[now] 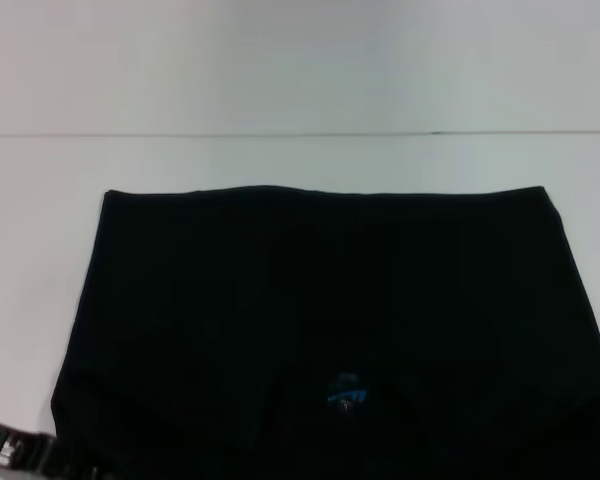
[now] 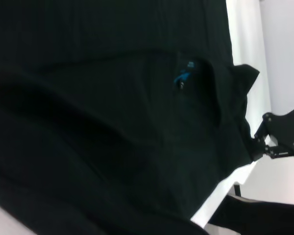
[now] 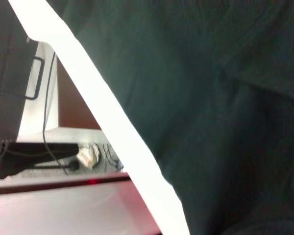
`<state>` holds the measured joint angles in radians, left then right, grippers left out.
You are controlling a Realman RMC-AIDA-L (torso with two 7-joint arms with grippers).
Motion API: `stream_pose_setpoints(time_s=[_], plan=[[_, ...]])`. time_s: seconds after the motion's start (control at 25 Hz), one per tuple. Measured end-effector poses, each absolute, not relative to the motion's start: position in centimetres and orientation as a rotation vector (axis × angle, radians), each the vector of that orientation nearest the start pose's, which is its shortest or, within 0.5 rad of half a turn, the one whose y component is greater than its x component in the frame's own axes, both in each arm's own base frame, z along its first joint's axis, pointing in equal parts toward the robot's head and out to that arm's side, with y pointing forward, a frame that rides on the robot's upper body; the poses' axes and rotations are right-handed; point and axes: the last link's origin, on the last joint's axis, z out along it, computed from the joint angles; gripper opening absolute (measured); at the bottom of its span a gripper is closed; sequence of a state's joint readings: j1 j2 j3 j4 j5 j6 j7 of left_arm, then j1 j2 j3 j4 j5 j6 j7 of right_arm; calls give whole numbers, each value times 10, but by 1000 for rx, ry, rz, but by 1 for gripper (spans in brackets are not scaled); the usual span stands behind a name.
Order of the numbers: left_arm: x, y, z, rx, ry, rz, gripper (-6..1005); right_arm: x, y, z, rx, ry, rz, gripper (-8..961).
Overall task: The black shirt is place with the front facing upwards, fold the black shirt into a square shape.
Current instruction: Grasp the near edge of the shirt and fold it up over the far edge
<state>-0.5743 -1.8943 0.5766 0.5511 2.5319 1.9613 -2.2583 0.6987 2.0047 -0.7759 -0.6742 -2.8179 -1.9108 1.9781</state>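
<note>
A black shirt (image 1: 320,310) lies flat on the white bench (image 1: 280,90), blue neck label (image 1: 346,390) near the robot, seemingly partly folded; the right claw (image 2: 279,137) hangs by the bench's near edge, grip state untellable, left claw partly seen.

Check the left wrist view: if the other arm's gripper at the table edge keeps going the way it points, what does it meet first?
Likely the raised corner of the large black cloth shirt: the right gripper points at it from beside the white table. Depth is unclear.

The black shirt (image 1: 320,300) is matt cloth on a smooth white table (image 1: 280,90)
</note>
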Motion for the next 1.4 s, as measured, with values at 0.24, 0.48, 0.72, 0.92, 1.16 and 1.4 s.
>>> stream_pose_setpoints(time_s=[0.24,0.48,0.72,0.92,1.16,1.4], plan=[[-297,293,58,-2585,-2069,-302,21,288,298,29,-2980,1468,-356,58],[-293,332,70,-2375,-1990,-556,23,297,327,62,-2676,1623,50,59],[-304,365,73,-2073,-1940,-800,23,304,360,86,-2314,1697,480,59],[-313,378,61,-1904,-1914,-905,22,307,380,79,-2132,1692,673,60],[-321,386,52,-1774,-1861,-947,22,305,397,68,-2017,1619,765,60],[-319,396,59,-1716,-1803,-1019,21,301,406,69,-2001,1579,773,58]])
